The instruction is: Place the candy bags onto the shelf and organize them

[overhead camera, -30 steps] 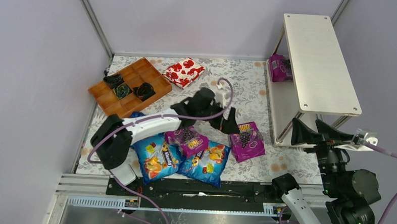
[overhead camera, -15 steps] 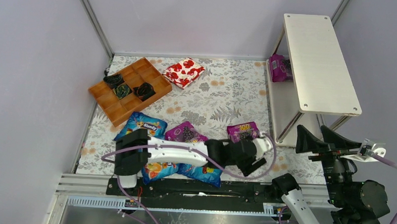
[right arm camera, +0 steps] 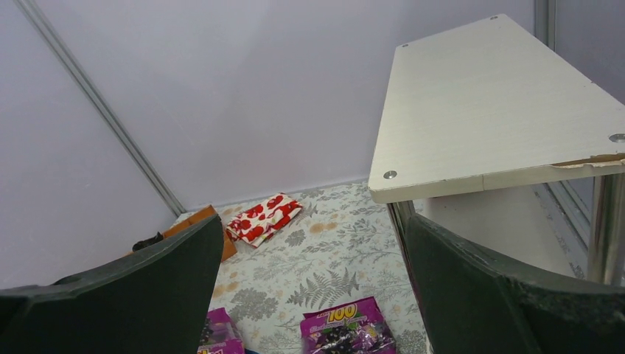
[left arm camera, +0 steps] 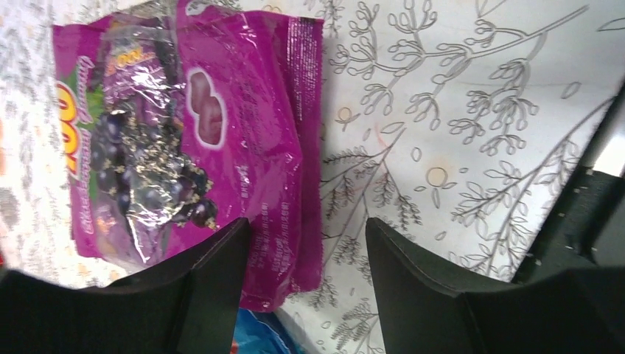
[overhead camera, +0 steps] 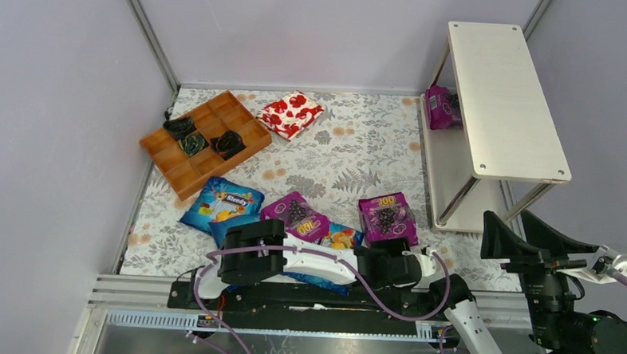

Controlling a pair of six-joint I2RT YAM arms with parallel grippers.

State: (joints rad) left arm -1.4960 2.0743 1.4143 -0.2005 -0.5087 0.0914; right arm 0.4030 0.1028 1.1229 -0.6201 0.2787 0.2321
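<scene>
My left gripper (left arm camera: 306,240) is partly open and empty. It sits low over a corner of a purple bag (left arm camera: 184,147), and I can't tell whether it touches. That bag lies flat on the table (overhead camera: 351,147), near the shelf (overhead camera: 505,98). To its left a second purple bag (overhead camera: 297,214) lies beside a blue bag (overhead camera: 223,202). A third purple bag (overhead camera: 439,107) rests on the shelf's lower board, at the far end. My right gripper (right arm camera: 313,228) is wide open, holding nothing, raised by the shelf's near corner.

Glossy purple bag (left arm camera: 184,133); matt pale shelf (overhead camera: 502,89)
</scene>
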